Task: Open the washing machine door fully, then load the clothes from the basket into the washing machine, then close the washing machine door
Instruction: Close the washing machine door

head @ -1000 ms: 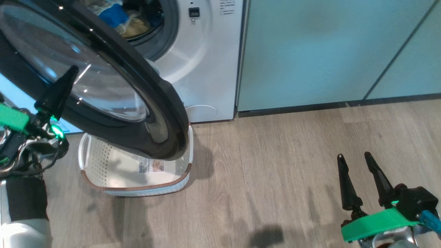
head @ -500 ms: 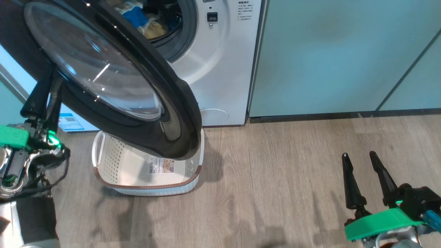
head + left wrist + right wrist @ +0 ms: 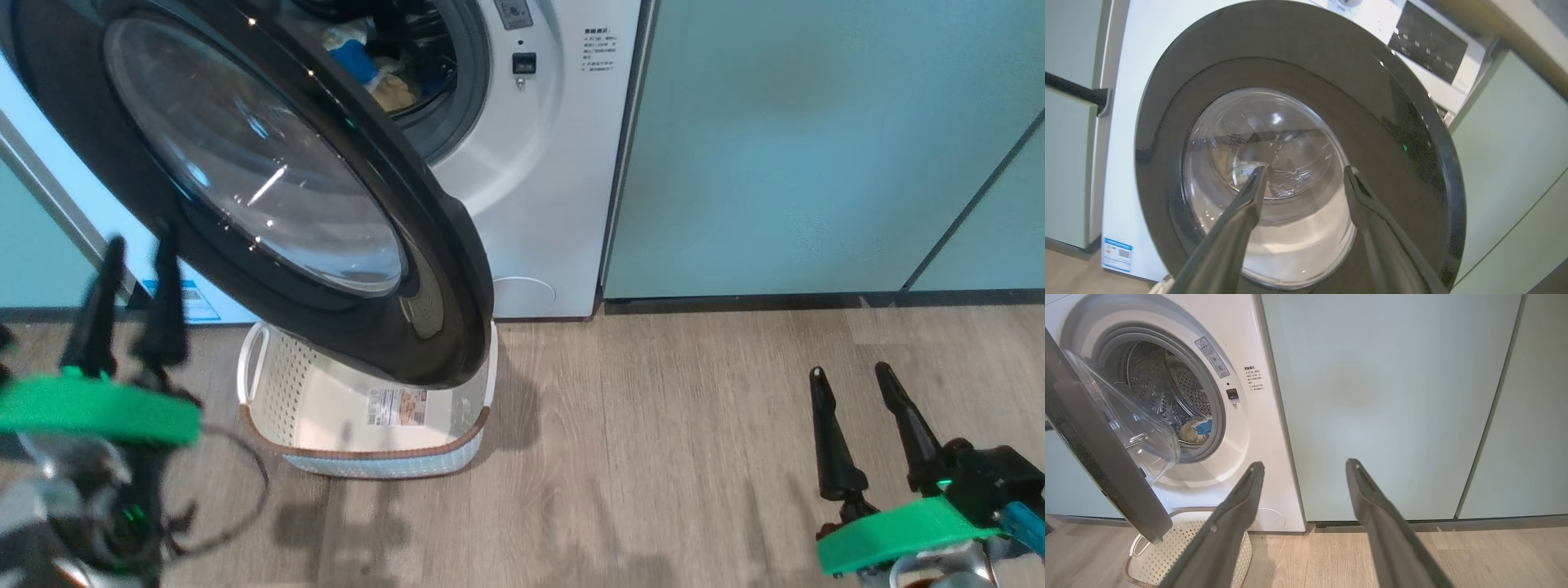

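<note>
The washing machine [image 3: 539, 204] stands with its round black washing machine door [image 3: 269, 188] swung partway out over the basket [image 3: 367, 452]. The clothes [image 3: 371, 69] lie in the drum, yellow and cream with a blue patch; they show again as the clothes [image 3: 1198, 428]. The basket holds no clothes; only the label on its floor shows. My left gripper [image 3: 140, 238] is open and blurred at the lower left, pointing at the door's outer face [image 3: 1298, 102], holding nothing. My right gripper [image 3: 849, 371] is open over the floor, far to the right.
Pale green cabinets [image 3: 816, 147] stand right of the machine and another cabinet [image 3: 1069, 163] to its left. Wooden floor [image 3: 653, 457] stretches between the basket and my right gripper. The door's lower edge overhangs the basket's back half.
My left gripper was shut with its tip against the door's glass; it has opened and drawn back down to the lower left. The camera has shifted. My right gripper has held still.
</note>
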Controlling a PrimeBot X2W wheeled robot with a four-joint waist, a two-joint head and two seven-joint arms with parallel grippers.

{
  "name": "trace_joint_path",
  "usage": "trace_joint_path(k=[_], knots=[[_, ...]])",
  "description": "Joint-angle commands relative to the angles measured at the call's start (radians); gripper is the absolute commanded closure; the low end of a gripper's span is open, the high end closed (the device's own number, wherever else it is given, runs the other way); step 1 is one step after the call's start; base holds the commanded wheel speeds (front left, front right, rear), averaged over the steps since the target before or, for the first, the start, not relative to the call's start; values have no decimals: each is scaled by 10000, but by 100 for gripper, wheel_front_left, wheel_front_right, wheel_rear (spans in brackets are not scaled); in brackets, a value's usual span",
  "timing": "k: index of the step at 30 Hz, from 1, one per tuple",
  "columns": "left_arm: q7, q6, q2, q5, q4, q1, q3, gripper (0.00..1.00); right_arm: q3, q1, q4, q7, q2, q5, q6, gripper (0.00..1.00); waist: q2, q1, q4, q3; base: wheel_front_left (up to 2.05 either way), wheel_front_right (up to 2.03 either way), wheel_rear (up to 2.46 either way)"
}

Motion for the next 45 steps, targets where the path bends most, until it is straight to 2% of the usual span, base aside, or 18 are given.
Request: trace_joint_path(k=[1, 5, 14, 21, 36, 37, 38, 39, 40, 45], knots=[[-456, 194, 322, 1161, -579, 275, -65, 0, 234, -127, -359, 9, 3, -65, -29, 0, -1, 1, 17, -104, 0, 0, 0], [-1002, 560, 211, 2522, -744, 1195, -445, 0, 299, -3, -394, 69, 3, -84, -29, 0, -1, 1, 31, -221, 0, 0, 0], [-1383, 1135, -63, 4020, -957, 2691, -1031, 0, 335, 352, -484, 238, 3, -129, -29, 0, -1, 1, 154, -387, 0, 0, 0], [-1412, 1381, -261, 4251, -873, 3003, -1257, 0, 362, 509, -557, 345, 3, -78, -29, 0, -1, 1, 184, -503, 0, 0, 0], [-1470, 1532, -280, 4341, -786, 3000, -1471, 0, 326, 568, -632, 321, 3, 12, -29, 0, -1, 1, 47, -490, 0, 0, 0], [-1479, 1544, -278, 4348, -779, 3002, -1479, 0, 309, 568, -634, 310, 3, 34, -29, 14, -1, 1, 34, -487, 0, 0, 0], [-1479, 1544, -278, 4348, -779, 3002, -1479, 0, 309, 568, -634, 310, 3, 34, -29, 14, -1, 1, 34, -487, 0, 0, 0], [-1493, 1553, -279, 4350, -780, 2999, -1487, 0, 307, 565, -639, 298, 3, 58, -29, 96, -1, 1, 26, -475, 0, 0, 0], [-1505, 1563, -279, 4354, -780, 2992, -1497, 0, 322, 563, -643, 289, 3, 76, -29, 100, -1, 1, 24, -470, 0, 0, 0], [-1553, 1639, -229, 4474, -778, 2941, -1553, 0, 363, 548, -660, 259, 3, 81, -29, 100, -1, 1, 28, -426, 0, 0, 0]])
